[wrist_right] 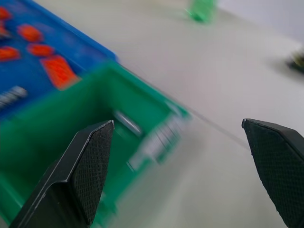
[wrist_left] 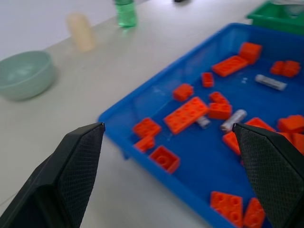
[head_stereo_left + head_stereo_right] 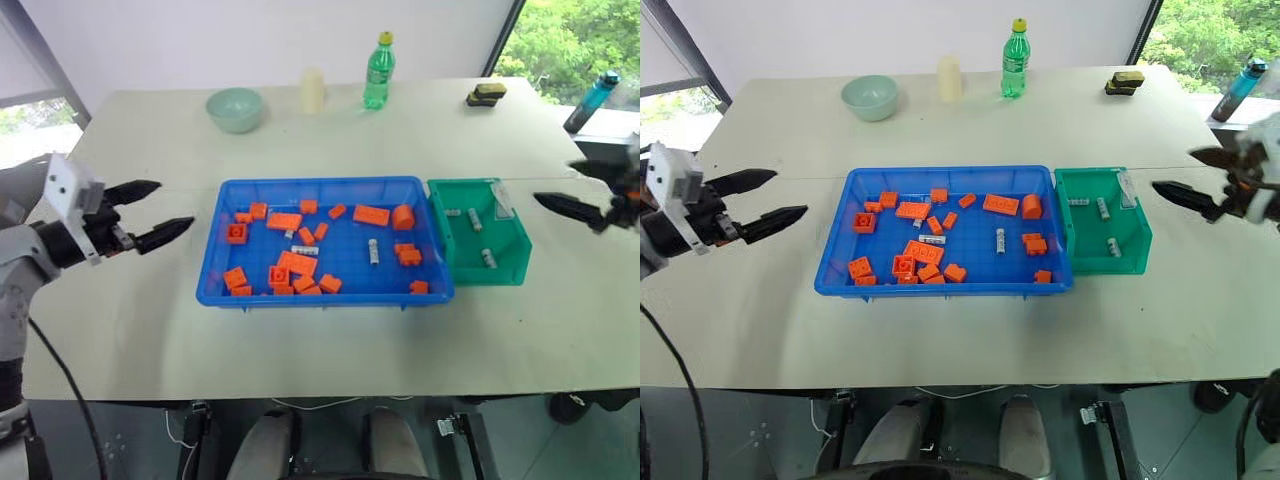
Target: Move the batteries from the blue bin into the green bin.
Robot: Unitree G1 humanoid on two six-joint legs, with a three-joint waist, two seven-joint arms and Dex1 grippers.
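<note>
The task looks partly done. Three batteries (image 3: 475,220) already lie in the green bin (image 3: 510,262), which sits on the desk (image 3: 130,330) touching the right end of the blue bin (image 3: 215,285). At least three more remain in the blue bin among the orange bricks (image 3: 297,264): one upright-lying battery (image 3: 373,251) right of centre, another (image 3: 305,250) near the middle, and a small one (image 3: 289,234) just above it; others may hide among the bricks. The left gripper (image 3: 150,213) hovers over the desk left of the blue bin, jaws wide and holding nothing. The right gripper (image 3: 1195,180) hangs right of the green bin, jaws also wide and empty. So several pick-and-drop rounds are probably left.
</note>
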